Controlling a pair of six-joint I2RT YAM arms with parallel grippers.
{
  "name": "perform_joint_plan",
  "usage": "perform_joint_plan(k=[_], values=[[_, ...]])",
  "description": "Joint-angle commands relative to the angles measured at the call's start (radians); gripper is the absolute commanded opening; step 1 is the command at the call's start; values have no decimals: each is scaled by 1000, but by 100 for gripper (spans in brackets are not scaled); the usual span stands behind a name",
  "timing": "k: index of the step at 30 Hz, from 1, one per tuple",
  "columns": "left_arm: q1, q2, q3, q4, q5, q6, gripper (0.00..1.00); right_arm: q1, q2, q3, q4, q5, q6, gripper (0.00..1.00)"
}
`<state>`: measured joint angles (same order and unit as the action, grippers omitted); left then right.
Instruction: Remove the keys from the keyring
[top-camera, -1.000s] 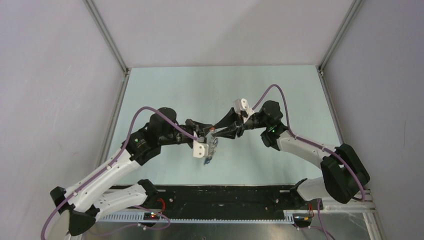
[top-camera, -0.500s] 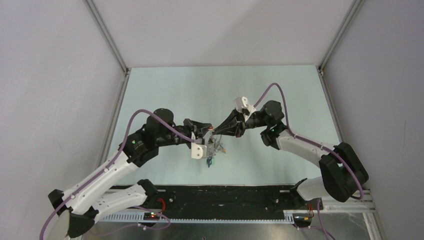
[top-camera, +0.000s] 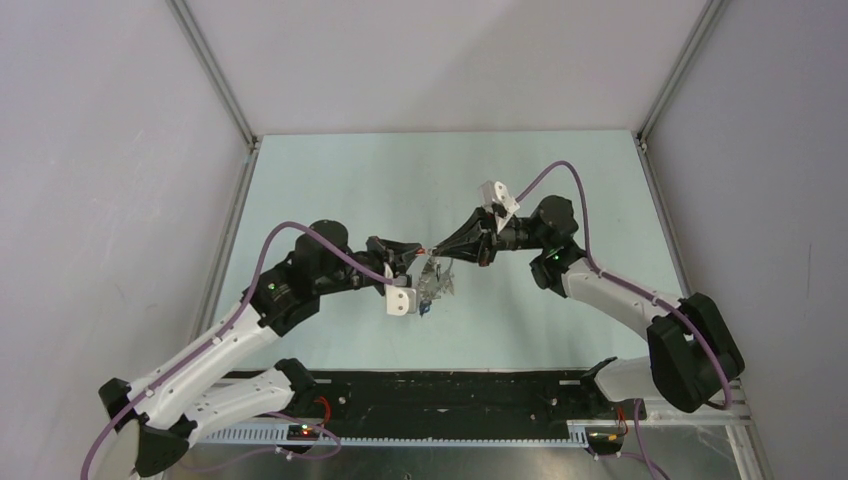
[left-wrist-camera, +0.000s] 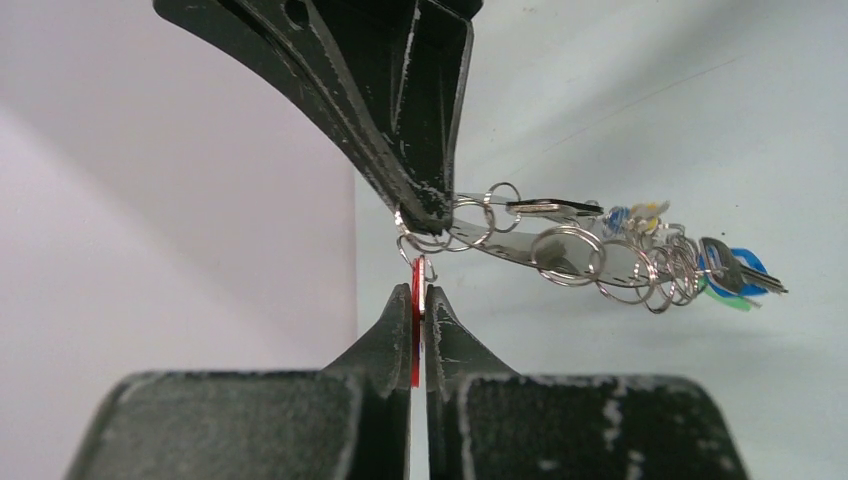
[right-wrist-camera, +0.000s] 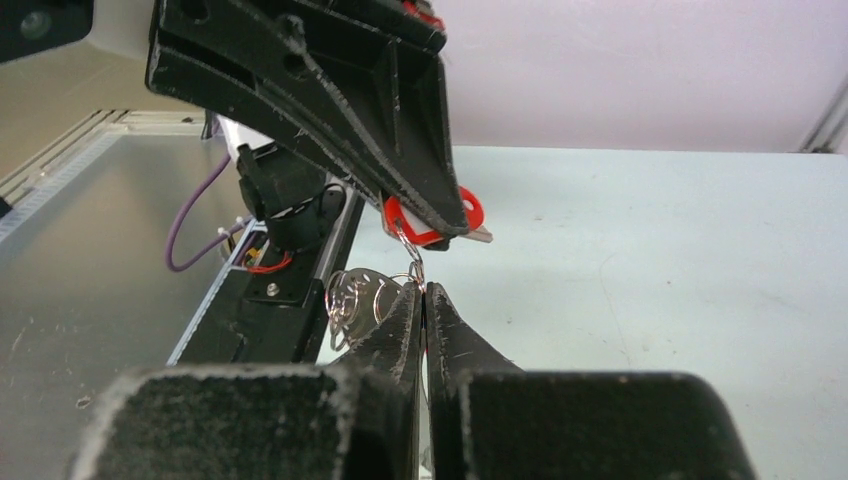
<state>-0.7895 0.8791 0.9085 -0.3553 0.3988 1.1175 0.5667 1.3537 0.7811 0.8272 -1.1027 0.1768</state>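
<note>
My left gripper (top-camera: 419, 255) and right gripper (top-camera: 439, 252) meet tip to tip above the middle of the table. In the left wrist view my left gripper (left-wrist-camera: 418, 292) is shut on the red key (left-wrist-camera: 415, 335), held edge-on. In the right wrist view my right gripper (right-wrist-camera: 423, 292) is shut on thin metal of the keyring (right-wrist-camera: 362, 292), just below the red key (right-wrist-camera: 432, 228). The keyring (left-wrist-camera: 520, 250) runs to the right as a flat grey band strung with small wire rings. The other keys (left-wrist-camera: 740, 272), blue, green and yellow, hang at its far end and show in the top view (top-camera: 432, 285).
The pale green table (top-camera: 560, 170) is walled by grey panels with aluminium posts (top-camera: 215, 75). A black base rail (top-camera: 440, 395) runs along the near edge between the arm bases. A purple cable (top-camera: 560, 180) loops over the right arm.
The right arm has shifted a little to the right and its wrist has turned. The hanging bunch of keys has swung up, closer under the two grippers. The left gripper stays shut, and the right gripper has closed.
</note>
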Motion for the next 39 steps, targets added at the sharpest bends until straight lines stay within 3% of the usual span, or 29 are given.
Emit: perform_joint_plan(k=[1,8,18,39], values=[[-1,2,-8,53,38,-8,0,-24,-45,37,33,123,47,0],[-14,69,-4,52,42,-6,0,6,-31,32,146,216,159,0],[-28,94,-5,51,0,2,0,113,-28,14,150,366,212,0],[-34,57,5,53,-98,-35,0,85,-194,-83,-174,892,160,0]])
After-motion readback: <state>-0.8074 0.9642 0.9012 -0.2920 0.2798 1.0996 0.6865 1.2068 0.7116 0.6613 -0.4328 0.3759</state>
